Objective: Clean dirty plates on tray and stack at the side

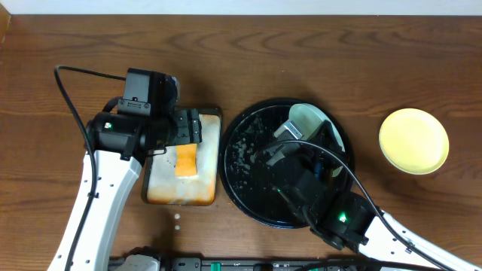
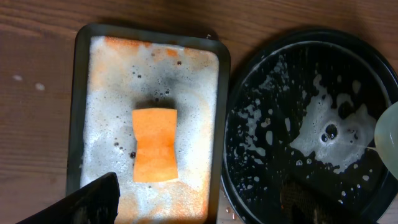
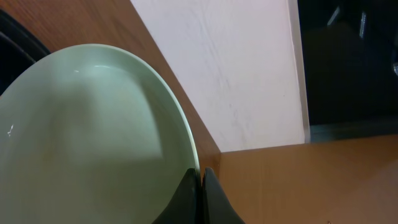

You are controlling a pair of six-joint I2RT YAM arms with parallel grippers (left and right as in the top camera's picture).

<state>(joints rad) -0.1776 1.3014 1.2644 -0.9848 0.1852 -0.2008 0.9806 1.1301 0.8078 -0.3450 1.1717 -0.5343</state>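
A pale mint-blue plate (image 1: 310,119) is held tilted on its edge over the far side of the black tray (image 1: 245,154). My right gripper (image 1: 292,134) is shut on its rim. The right wrist view shows the plate (image 3: 93,137) with both fingers (image 3: 201,177) pinched on its edge. Its edge also shows in the left wrist view (image 2: 389,134), over the foam-speckled tray (image 2: 280,93). A pale yellow plate (image 1: 413,141) lies on the table right of the tray. A second mint-blue plate is not in view. My left gripper (image 1: 188,128) (image 2: 193,211) is open and empty above the foamy pan.
A rectangular metal pan (image 1: 162,190) (image 2: 106,93) full of foam stands left of the tray, touching it, with an orange sponge (image 1: 186,159) (image 2: 155,144) lying in its middle. A few white specks (image 1: 177,220) lie on the wooden table in front of the pan.
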